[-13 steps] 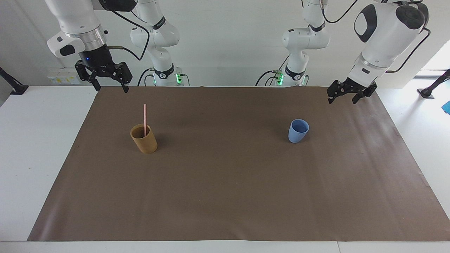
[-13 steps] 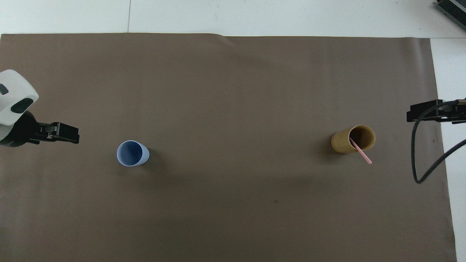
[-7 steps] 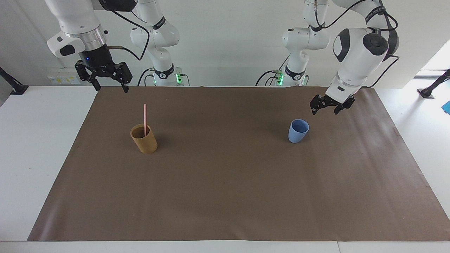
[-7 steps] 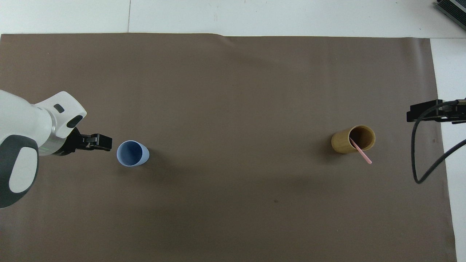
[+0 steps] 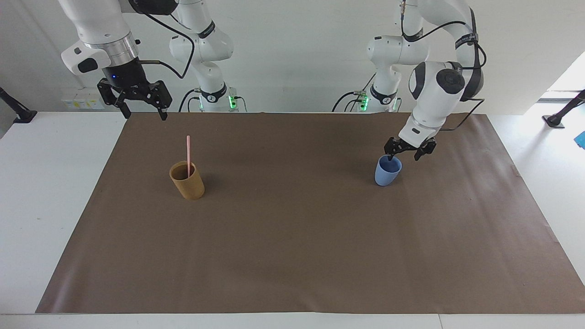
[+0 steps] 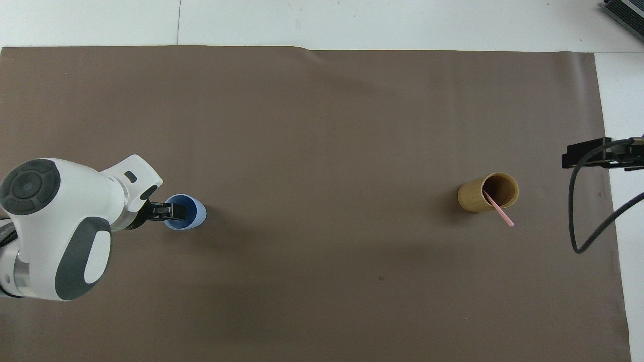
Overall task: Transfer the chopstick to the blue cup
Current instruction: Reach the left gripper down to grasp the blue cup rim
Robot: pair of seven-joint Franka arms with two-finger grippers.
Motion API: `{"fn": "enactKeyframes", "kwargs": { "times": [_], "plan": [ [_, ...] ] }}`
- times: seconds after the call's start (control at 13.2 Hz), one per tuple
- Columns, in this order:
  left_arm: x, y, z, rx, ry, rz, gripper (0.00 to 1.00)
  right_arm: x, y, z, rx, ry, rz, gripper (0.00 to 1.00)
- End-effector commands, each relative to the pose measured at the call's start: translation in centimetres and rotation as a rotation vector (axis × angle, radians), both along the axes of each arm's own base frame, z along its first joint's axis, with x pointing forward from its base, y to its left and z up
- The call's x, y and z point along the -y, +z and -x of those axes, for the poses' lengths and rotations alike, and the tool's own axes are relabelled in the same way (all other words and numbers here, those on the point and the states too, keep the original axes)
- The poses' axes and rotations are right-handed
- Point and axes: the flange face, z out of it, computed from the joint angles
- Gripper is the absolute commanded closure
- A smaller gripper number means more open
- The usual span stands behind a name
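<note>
The pale pink chopstick stands leaning in the tan-brown cup toward the right arm's end of the table. At the left arm's end the light blue cup stands upright. My left gripper is open at the blue cup's rim. One finger is over the cup's mouth and the other is outside its wall; I cannot tell whether they touch. My right gripper hangs open over the mat's edge beside the tan cup, holding nothing.
A brown mat covers most of the white table, and both cups stand on it. A black cable loops down from the right arm at that end of the mat.
My left arm has swung in from the mat's edge and come down to the blue cup's rim. The right arm, the chopstick and both cups have not moved.
</note>
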Motion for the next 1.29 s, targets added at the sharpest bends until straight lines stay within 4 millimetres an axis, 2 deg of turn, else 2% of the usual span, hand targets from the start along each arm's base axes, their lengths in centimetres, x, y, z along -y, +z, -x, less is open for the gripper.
{"fn": "enactKeyframes", "kwargs": {
  "times": [0.0, 0.08, 0.15, 0.23, 0.61, 0.76, 0.91, 1.06, 1.14, 1.21],
  "plan": [
    [0.5, -2.1, 0.3, 0.009, 0.008, 0.005, 0.00, 0.2, 0.2, -0.1, -0.006, -0.005, -0.002, 0.00],
    [0.6, -2.4, 0.7, 0.002, 0.005, 0.003, 0.00, 0.2, 0.2, -0.1, -0.006, -0.005, -0.002, 0.00],
    [0.7, -2.4, 0.7, 0.000, 0.003, 0.003, 0.38, 0.2, 0.2, -0.1, -0.006, -0.005, -0.002, 0.00],
    [0.3, -2.4, 0.7, -0.001, -0.011, 0.003, 0.99, 0.2, 0.2, -0.1, -0.006, -0.005, -0.002, 0.00],
    [0.1, -2.2, 0.3, -0.006, -0.075, 0.003, 1.00, 0.2, 0.2, -0.1, -0.006, -0.005, -0.002, 0.00],
    [0.6, -1.4, -0.8, -0.027, -0.075, -0.001, 1.00, 0.2, 0.2, -0.1, -0.006, -0.005, -0.002, 0.00],
    [1.1, 1.5, -2.3, -0.057, -0.077, -0.010, 1.00, 0.2, 0.2, -0.1, -0.006, -0.005, -0.002, 0.00],
    [2.3, 5.9, -3.2, -0.075, -0.067, -0.018, 1.00, 0.2, 0.2, -0.1, -0.006, -0.005, -0.002, 0.00],
    [3.9, 7.9, -3.4, -0.079, -0.071, -0.022, 1.00, 0.2, 0.2, -0.1, -0.006, -0.005, -0.002, 0.00],
    [5.9, 8.2, -3.8, -0.102, -0.070, -0.031, 1.00, 0.2, 0.2, -0.1, -0.006, -0.005, -0.002, 0.00]
  ]
}}
